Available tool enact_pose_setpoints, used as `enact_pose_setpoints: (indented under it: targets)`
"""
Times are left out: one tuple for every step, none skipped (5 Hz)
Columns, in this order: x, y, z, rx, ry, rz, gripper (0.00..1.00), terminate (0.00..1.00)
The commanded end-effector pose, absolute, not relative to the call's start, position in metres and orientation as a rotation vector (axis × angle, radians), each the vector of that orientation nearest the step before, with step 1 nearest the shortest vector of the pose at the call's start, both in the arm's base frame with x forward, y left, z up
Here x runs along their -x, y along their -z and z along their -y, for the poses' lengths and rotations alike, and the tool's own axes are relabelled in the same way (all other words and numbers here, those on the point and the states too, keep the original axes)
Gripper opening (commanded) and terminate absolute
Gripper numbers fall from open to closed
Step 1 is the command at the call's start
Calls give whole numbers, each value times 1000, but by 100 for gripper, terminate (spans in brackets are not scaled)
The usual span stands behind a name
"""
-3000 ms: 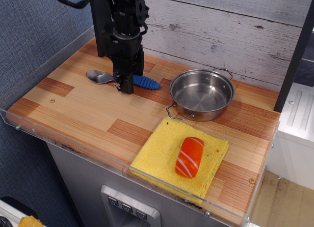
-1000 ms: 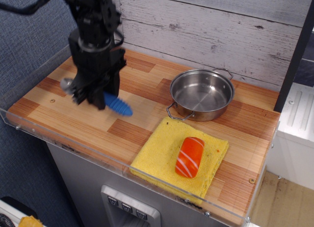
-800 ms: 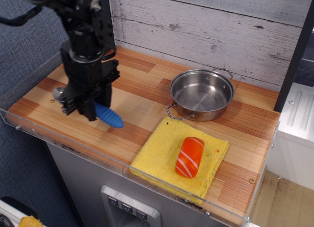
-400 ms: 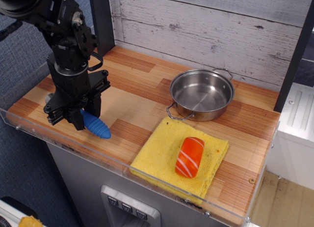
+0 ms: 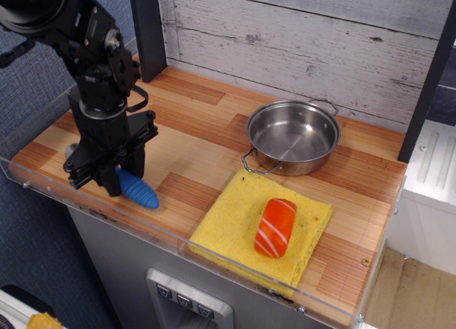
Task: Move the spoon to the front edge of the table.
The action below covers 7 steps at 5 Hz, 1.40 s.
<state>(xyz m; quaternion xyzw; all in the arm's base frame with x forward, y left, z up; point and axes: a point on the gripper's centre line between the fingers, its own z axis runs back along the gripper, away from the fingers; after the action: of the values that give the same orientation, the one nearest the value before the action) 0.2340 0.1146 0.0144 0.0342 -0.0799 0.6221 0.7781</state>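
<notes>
The spoon's ribbed blue handle [image 5: 138, 190] sticks out to the right below my black gripper [image 5: 96, 178], and a sliver of its silver bowl [image 5: 70, 150] shows at the gripper's left. The gripper is shut on the spoon's middle and holds it low over the wooden table [image 5: 192, 140], near the front left edge by the clear acrylic border. The spoon's neck is hidden by the fingers. Whether the spoon touches the table I cannot tell.
A steel pan [image 5: 293, 137] with two handles stands at the back right. A yellow sponge cloth [image 5: 228, 226] lies at the front, with an orange salmon sushi piece [image 5: 275, 226] on it. A dark post [image 5: 146, 30] rises at the back left.
The gripper has carried the spoon from the back middle of the table toward the front left edge, and has come down slightly lower in the last moment.
</notes>
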Motion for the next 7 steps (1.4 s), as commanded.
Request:
enact_pose_setpoints:
  targets:
    - [-220, -16, -118, -18, -1366, 185, 100, 0]
    - [-220, -19, -118, -18, -1352, 175, 100, 0]
    - [-223, -29, -120, -20, -1318, 190, 100, 0]
    - [-232, -51, -125, -39, -1172, 181, 100, 0]
    - [-256, -79, -134, -49, -920, 163, 100, 0]
    - [-278, -94, -140, -44, -669, 163, 100, 0]
    - [-300, -113, -146, -65, -463, 221, 100, 0]
